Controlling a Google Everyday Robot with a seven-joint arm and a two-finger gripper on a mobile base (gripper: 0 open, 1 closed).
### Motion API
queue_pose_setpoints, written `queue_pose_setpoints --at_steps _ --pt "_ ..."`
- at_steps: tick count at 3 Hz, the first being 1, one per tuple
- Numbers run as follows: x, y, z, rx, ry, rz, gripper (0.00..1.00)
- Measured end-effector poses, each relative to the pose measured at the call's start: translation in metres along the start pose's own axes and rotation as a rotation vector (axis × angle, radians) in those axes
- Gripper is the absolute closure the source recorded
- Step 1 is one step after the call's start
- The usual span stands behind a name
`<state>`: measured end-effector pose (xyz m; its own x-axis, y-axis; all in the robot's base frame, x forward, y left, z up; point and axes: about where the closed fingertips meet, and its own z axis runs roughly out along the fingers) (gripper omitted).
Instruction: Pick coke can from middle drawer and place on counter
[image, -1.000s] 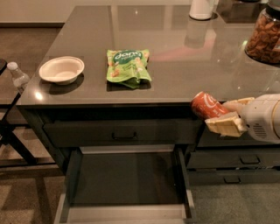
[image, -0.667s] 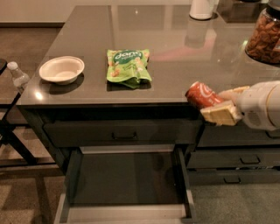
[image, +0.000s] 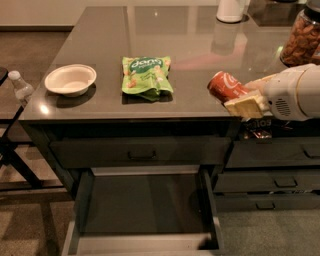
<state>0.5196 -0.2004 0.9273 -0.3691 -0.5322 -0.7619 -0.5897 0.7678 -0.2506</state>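
Observation:
The red coke can (image: 226, 85) with white lettering is held tilted on its side in my gripper (image: 241, 96), above the right front part of the counter (image: 175, 35). The gripper's cream fingers (image: 245, 106) are shut on the can, and the white arm comes in from the right edge. The middle drawer (image: 145, 202) stands pulled open below the counter front, its dark inside bare. The can does not touch the counter top.
A green snack bag (image: 146, 75) lies mid counter and a white bowl (image: 70, 80) sits to its left. A jar of nuts (image: 303, 42) and a white container (image: 230, 10) stand at the back right. A closed drawer front (image: 140, 152) is above the open drawer, narrower drawers (image: 280, 182) at the right. A bottle (image: 21, 86) is at the left.
The gripper with the coke can has risen from beside the counter's front edge and moved up and left, over the counter top.

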Motion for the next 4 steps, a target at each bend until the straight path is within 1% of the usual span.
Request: queue_pose_setpoints --at_steps 1,2,3,4 --pt "-0.02 -0.015 0.016 -0.004 -0.008 0.025 1.0" --pt "-0.069 -0.034 0.053 -0.023 -0.017 0.041 1.0" --pt "-0.067 -0.034 0.052 -0.023 -0.016 0.041 1.0" --pt "-0.075 -0.041 0.07 -0.04 -0.003 0.039 1.0"
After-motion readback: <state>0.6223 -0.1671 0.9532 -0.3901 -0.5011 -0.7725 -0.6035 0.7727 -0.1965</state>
